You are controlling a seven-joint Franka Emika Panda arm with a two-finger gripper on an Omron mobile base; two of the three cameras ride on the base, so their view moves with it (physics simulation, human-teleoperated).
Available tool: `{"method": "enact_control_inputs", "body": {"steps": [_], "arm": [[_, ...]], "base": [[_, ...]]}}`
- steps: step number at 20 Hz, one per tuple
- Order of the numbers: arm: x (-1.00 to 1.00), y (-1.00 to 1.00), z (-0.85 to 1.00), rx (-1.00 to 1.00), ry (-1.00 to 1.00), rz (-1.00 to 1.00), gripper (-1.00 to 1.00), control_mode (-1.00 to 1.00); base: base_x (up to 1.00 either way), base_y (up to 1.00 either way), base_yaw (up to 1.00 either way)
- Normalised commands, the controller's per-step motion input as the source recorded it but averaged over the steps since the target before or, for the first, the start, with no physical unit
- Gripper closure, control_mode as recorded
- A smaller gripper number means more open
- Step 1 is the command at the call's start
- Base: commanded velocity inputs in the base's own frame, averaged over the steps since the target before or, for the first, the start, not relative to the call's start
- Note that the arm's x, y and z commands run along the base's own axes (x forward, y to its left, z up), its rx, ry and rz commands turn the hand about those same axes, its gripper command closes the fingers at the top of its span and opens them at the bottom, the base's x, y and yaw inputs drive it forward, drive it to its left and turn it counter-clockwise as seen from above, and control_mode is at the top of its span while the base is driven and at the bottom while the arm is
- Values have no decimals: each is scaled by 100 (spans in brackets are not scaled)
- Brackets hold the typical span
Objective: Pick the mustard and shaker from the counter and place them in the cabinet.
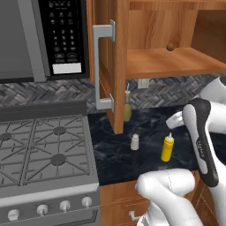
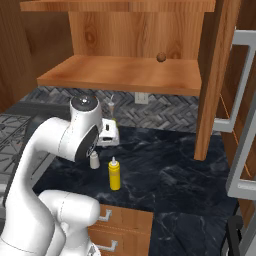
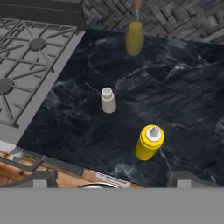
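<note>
Mustard point(image 3: 149, 142) upright on counter point(image 3: 183, 100), seemingly below open claw point(image 3: 109, 177)

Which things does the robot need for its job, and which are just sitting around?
Needed: mustard, shaker, counter, cabinet.
Just sitting around: olive-green bottle, brown ball on the cabinet shelf, stove, microwave.
</note>
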Motion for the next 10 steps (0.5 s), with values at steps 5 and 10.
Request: {"method": "enact_control_inputs", "body": {"steps": [5,10], "arm": [[0,-20,-13,4,-1,7,-100,-100],[0,-9,-28,0,0,4,-100,-100]], "base": [[0,0,0],[0,0,0]]}}
